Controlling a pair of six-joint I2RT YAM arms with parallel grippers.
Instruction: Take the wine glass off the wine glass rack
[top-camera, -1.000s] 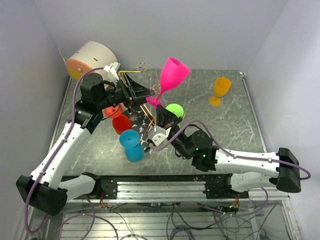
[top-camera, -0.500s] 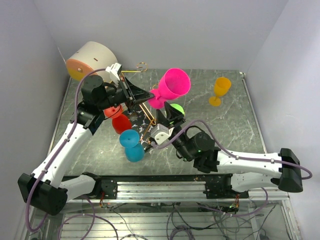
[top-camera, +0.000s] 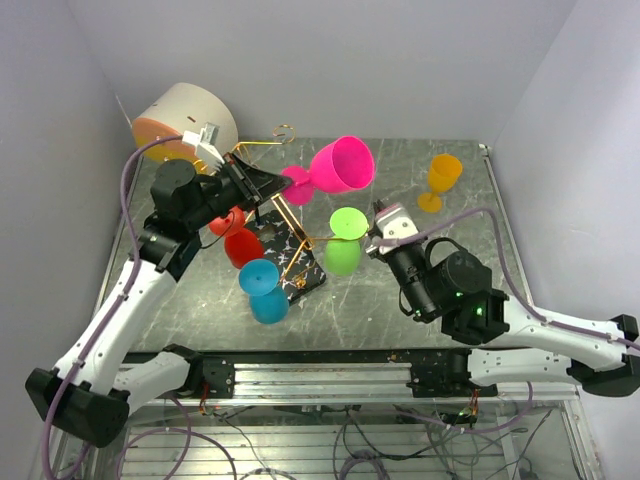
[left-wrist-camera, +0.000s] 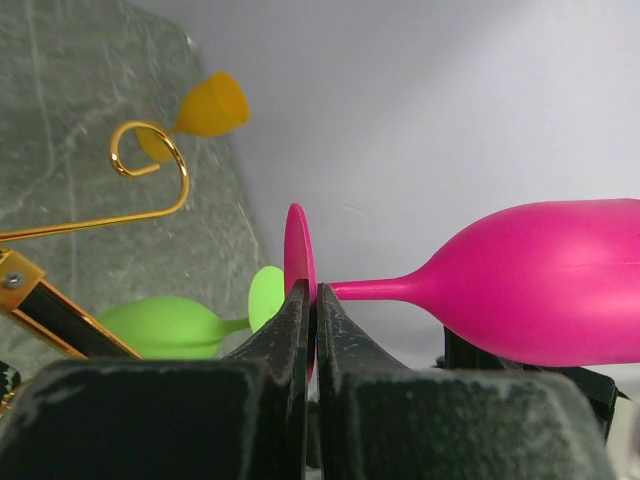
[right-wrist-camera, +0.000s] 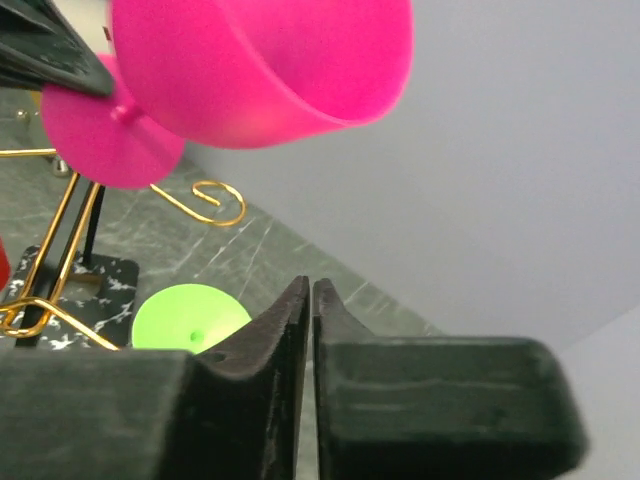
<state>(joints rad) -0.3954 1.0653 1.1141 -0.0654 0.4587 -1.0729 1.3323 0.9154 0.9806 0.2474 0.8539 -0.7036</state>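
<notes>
The pink wine glass (top-camera: 342, 165) is nearly upright in the air above the wine glass rack (top-camera: 292, 222), clear of its gold wires. My left gripper (top-camera: 284, 184) is shut on the glass's round foot (left-wrist-camera: 297, 252), and the bowl (left-wrist-camera: 545, 285) leans right. My right gripper (top-camera: 376, 236) hovers to the right of the rack, shut with nothing in it, about level with the pink glass (right-wrist-camera: 265, 70). Green (top-camera: 345, 242), red (top-camera: 238, 240) and blue (top-camera: 262, 290) glasses hang on the rack.
An orange glass (top-camera: 440, 181) stands upright at the back right of the marble table (top-camera: 433, 233). A round beige drum with an orange face (top-camera: 185, 120) sits at the back left. The rack's black base (top-camera: 305, 280) lies mid-table, and a gold scroll (right-wrist-camera: 208, 200) reaches toward the back wall.
The left gripper closed on the pink glass's foot. The right gripper let go, drew back to the right and shut. The glass tipped from slanted to nearly upright.
</notes>
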